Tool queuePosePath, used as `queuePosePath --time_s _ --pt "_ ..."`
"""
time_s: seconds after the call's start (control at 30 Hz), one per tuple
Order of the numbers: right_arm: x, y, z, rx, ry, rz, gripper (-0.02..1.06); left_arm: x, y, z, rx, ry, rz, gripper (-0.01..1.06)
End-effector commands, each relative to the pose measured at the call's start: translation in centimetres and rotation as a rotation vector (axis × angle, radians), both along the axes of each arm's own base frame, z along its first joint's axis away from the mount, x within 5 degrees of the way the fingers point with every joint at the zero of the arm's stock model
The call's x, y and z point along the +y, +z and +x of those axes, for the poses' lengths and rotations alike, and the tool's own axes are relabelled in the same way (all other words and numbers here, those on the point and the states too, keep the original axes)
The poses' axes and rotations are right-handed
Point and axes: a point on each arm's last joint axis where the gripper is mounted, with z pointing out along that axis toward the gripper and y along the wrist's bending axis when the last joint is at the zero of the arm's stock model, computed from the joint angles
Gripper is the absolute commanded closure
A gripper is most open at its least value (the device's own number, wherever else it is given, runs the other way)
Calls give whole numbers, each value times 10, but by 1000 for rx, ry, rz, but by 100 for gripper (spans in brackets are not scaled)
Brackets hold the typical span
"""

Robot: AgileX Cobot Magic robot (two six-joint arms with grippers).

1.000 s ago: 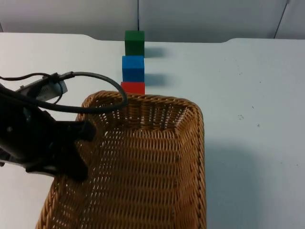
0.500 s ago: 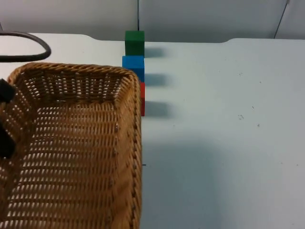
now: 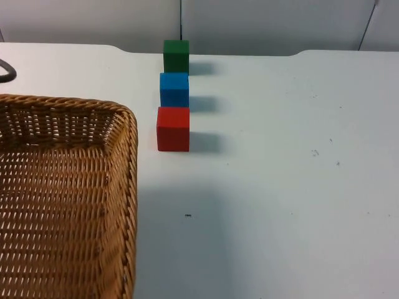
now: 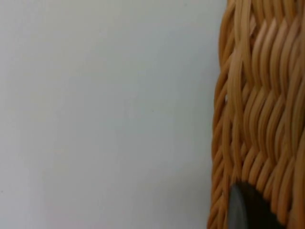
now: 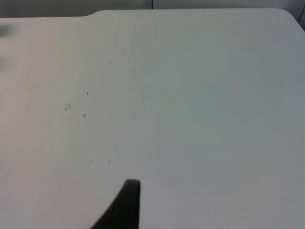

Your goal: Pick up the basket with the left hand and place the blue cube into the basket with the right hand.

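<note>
My left hand [image 4: 248,210] grips the basket [image 3: 68,199] rim; the blue cube [image 3: 174,89] sits beyond it; my right hand [image 5: 125,205] waits, grip state unclear.

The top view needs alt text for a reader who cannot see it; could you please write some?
A woven wicker basket sits at the near left of a white table. Beside its far corner, three cubes stand in a row running away from the camera: red cube nearest, blue cube in the middle, green cube farthest, by the grey partition wall.

Lab test bench. Bare white table top [image 3: 280,187] ends at grey partition wall [image 3: 268,25]. Plain coloured cubes [image 3: 174,90] set in a row.
</note>
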Motion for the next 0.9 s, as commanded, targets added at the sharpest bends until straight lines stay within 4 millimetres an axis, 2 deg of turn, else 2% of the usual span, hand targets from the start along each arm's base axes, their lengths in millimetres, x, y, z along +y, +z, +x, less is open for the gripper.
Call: queuePosePath --time_s 0.0,0.5,0.7,0.87 --pt "0 0 0 -11 -9 -7 0 -2 4 -3 5 -16 -28 105" --pt "0 0 0 -11 -9 -7 0 -5 7 -5 -10 -77 -68 105" --pt "0 1 0 -12 -8 -7 0 -6 17 -8 -52 -79 -56 105" --pt "-1 5 12 37 -6 -3 0 -6 22 -9 -72 -79 -51 105"
